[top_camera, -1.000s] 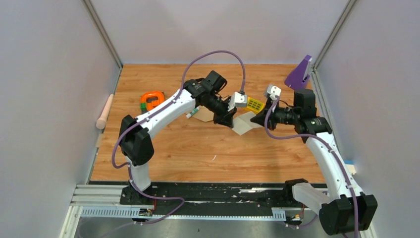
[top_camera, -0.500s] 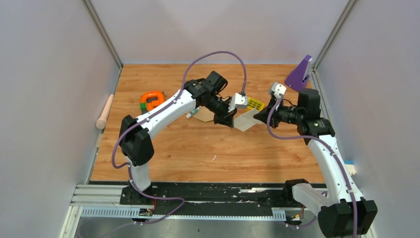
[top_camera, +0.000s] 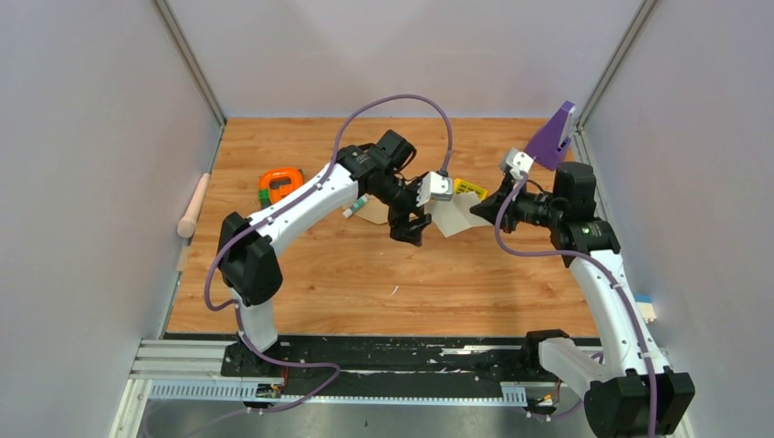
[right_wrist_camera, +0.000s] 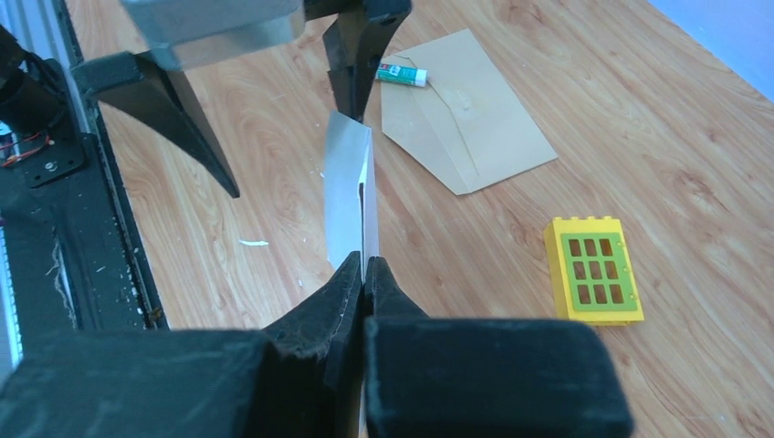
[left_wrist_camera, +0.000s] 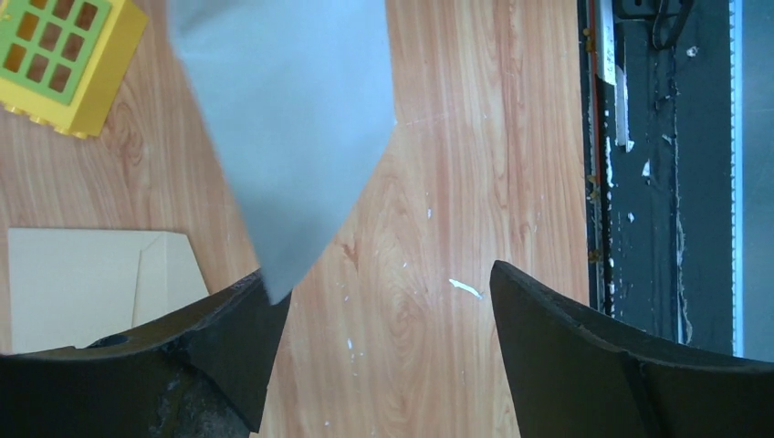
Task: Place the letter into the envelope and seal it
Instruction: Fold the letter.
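The letter [right_wrist_camera: 349,196], a folded white sheet, hangs edge-on above the table with my right gripper [right_wrist_camera: 364,265] shut on its near end. In the top view the letter [top_camera: 452,217] stretches from my right gripper [top_camera: 476,212] toward my left gripper [top_camera: 411,226]. My left gripper [left_wrist_camera: 383,301] is open wide, and the letter's [left_wrist_camera: 292,119] pointed corner just touches its left finger [left_wrist_camera: 237,338]. The tan envelope [right_wrist_camera: 465,119] lies flat on the wood with its flap open. In the top view my left arm partly covers the envelope [top_camera: 372,213].
A glue stick [right_wrist_camera: 402,75] lies on the envelope's left edge. A yellow and green block [right_wrist_camera: 593,271] sits behind the letter. An orange tape measure [top_camera: 280,182], a wooden roller [top_camera: 193,205] and a purple object [top_camera: 552,135] lie at the table's edges.
My left gripper has opened and let go of the letter. My right gripper has lifted and drawn back to the right, still holding the letter.
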Motion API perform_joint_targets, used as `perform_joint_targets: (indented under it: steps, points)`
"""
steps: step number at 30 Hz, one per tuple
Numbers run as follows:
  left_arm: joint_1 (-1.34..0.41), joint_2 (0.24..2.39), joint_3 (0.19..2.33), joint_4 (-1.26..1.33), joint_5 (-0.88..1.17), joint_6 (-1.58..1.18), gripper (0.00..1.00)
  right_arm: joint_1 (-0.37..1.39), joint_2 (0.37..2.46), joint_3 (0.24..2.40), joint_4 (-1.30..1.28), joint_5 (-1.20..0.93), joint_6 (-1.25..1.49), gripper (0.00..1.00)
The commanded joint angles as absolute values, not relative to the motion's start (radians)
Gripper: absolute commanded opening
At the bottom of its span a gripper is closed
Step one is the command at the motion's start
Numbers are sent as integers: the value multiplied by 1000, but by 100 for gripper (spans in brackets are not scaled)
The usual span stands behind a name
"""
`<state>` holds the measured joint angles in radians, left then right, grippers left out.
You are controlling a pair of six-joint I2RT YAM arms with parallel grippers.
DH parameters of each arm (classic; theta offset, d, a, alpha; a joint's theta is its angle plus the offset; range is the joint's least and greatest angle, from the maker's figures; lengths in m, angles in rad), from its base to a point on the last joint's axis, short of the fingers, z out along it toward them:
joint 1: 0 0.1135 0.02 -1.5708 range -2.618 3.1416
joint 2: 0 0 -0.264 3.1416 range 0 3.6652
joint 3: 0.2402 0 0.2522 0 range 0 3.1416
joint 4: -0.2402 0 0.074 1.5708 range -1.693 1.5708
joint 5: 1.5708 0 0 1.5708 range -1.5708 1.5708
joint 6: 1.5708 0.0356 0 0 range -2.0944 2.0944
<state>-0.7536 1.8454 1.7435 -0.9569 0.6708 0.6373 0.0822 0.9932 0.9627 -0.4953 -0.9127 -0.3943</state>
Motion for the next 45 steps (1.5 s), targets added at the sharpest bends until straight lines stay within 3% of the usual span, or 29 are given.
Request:
perform_joint_targets:
  steps: [1,7,20,26,39,45]
  points:
    - [-714,1766,1779,-922,679,595,90,80,1007,970,-494,-1006,-418,0]
    - [-686,1729,1731,-821,691,519,93,84,1034,975,-556,-1138,-455,0]
    - [-679,1741,1677,-726,928,383,90,81,1067,959,-365,-1082,-203,0]
    - [-620,1692,1510,-329,991,51,91,67,1049,928,-269,-1056,-109,0]
    - [-607,1675,1338,149,1073,-378,57,43,1067,885,-119,-998,93,0]
    - [-607,1677,1325,182,1069,-400,29,36,1069,879,-105,-971,109,0]
